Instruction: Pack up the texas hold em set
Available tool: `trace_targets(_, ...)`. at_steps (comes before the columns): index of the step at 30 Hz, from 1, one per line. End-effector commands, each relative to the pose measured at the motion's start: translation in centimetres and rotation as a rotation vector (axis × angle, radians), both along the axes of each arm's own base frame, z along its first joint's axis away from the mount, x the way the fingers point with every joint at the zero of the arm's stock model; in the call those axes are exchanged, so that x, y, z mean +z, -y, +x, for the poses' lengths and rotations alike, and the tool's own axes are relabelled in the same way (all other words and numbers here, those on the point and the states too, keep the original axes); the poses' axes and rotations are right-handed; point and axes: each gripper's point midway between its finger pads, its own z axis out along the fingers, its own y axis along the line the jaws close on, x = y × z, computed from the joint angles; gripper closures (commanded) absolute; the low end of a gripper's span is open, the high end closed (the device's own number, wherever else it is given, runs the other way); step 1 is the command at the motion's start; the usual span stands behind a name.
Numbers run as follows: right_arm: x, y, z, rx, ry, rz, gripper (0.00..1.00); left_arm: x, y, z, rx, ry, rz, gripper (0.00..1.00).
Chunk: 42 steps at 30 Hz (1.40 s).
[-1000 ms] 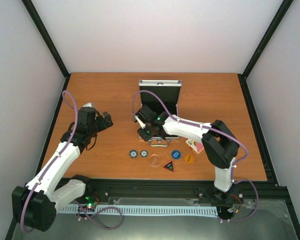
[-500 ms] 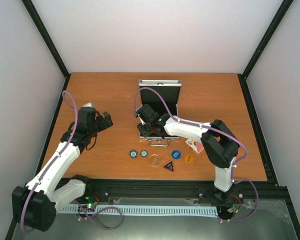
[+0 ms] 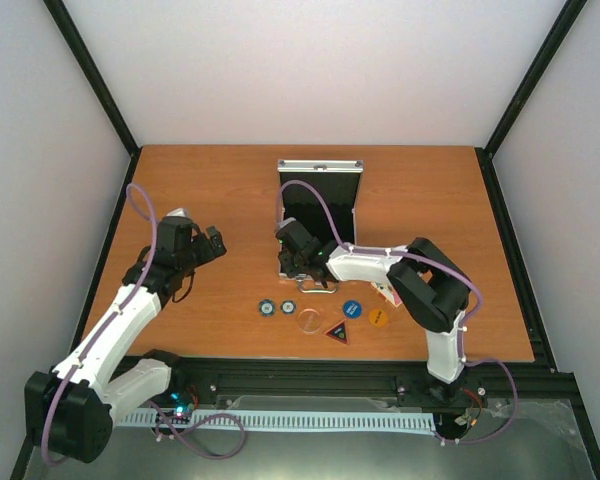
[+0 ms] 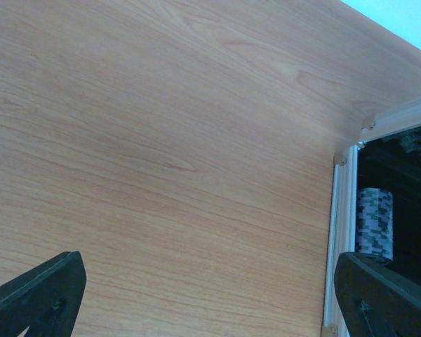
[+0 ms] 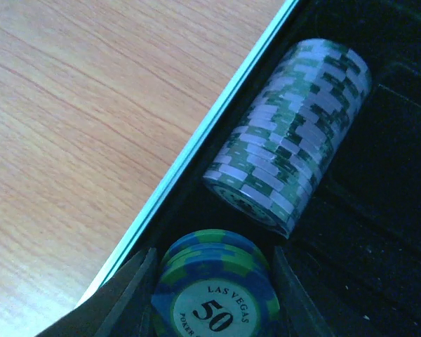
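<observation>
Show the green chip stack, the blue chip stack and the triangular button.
green chip stack [image 5: 291, 133], right wrist view, ridged side
blue chip stack [image 5: 214, 302], right wrist view, top face
triangular button [image 3: 338, 331], top view, centre

The case [image 3: 320, 200] stands open mid-way across the worktop [image 3: 210, 190]. Buttons and chips [image 3: 352, 309] lie in a row before it, and the card deck [image 3: 388, 293] lies to its right. Inside, a chip stack [image 5: 291, 133] lies along the left wall, with a second stack [image 5: 217, 295] just beside it.
</observation>
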Motion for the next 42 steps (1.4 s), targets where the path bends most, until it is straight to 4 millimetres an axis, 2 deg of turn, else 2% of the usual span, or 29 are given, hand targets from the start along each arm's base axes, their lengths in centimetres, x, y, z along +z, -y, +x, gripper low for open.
trace_targets(1,-0.5,-0.5,1.7,-0.074,0.065,0.062,0.97,0.4,0.1,0.2,0.004,0.027,-0.022,0.00)
trace_targets(10,-1.2,-0.3,1.9,-0.111,0.093,0.091,0.97,0.2,0.0,0.2,0.009,0.025,-0.017,0.00)
trace_targets(13,-0.8,-0.4,1.7,-0.108,0.095,0.110,0.97,0.1,0.0,0.3,0.007,0.022,-0.019,0.00)
trace_targets(17,-0.3,-0.9,1.3,-0.095,0.083,0.127,0.97,0.0,0.1,0.4,0.004,0.019,-0.017,0.00)
trace_targets(25,-1.2,-1.9,0.4,-0.073,0.017,0.166,0.97,-0.1,0.3,0.6,-0.001,0.016,-0.023,0.00)
trace_targets(34,-0.3,-2.7,-0.3,-0.055,-0.013,0.240,0.97,-0.1,0.4,0.8,-0.006,0.017,-0.024,0.00)
trace_targets(38,-0.6,-3.0,-0.5,-0.046,-0.027,0.248,0.91,-0.1,0.3,0.7,-0.003,0.016,-0.022,0.00)
trace_targets(42,-0.7,-3.2,-0.7,-0.029,-0.036,0.253,0.79,-0.2,0.3,0.6,-0.001,0.014,-0.020,0.00)
